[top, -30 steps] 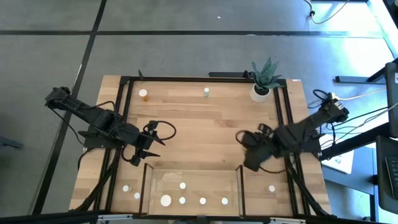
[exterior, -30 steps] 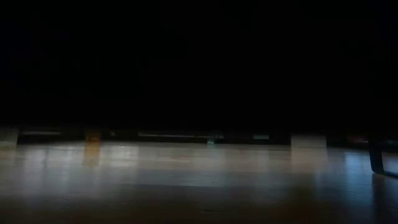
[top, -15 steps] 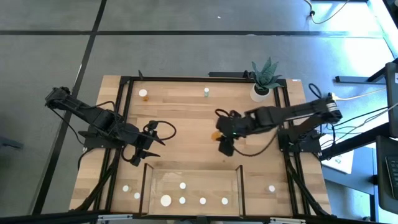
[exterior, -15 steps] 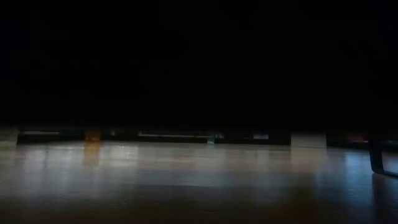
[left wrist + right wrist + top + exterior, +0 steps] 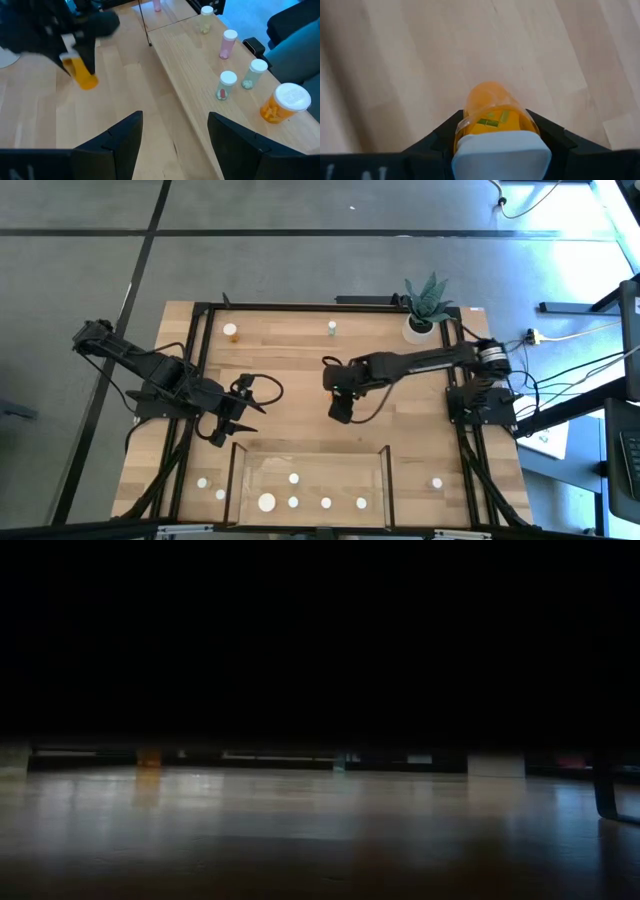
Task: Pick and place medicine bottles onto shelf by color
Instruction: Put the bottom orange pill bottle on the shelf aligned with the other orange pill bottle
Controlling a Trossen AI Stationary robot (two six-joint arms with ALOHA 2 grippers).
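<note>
My right gripper [image 5: 340,412] hangs over the middle of the table, shut on an orange medicine bottle [image 5: 82,75] with a white cap [image 5: 495,152]. My left gripper [image 5: 240,415] waits open at the table's left, with nothing between its fingers [image 5: 125,135]. The shelf [image 5: 255,470], a light-wood board with dark end bars, lies along the near edge. Several white-capped bottles stand on it, among them a wide orange one [image 5: 285,102] and a pink one [image 5: 227,42]. Two more bottles stand near the far edge, one orange [image 5: 231,330] and one greenish [image 5: 332,328]. My right gripper pinches the orange bottle's upper body just below the cap [image 5: 492,122] between its two fingers. The fingers slant down from above. The orange body [image 5: 490,100] sticks out past the fingertips and hangs tilted below them, clear of the table.
A white pot with a spiky green plant [image 5: 425,315] stands at the far right corner. Loose bottles stand beside the shelf at its left [image 5: 202,481] and right [image 5: 437,483]. Bare wood lies between the two grippers.
My right gripper has swung from the table's right side toward its middle and left, carrying the orange bottle with it.
</note>
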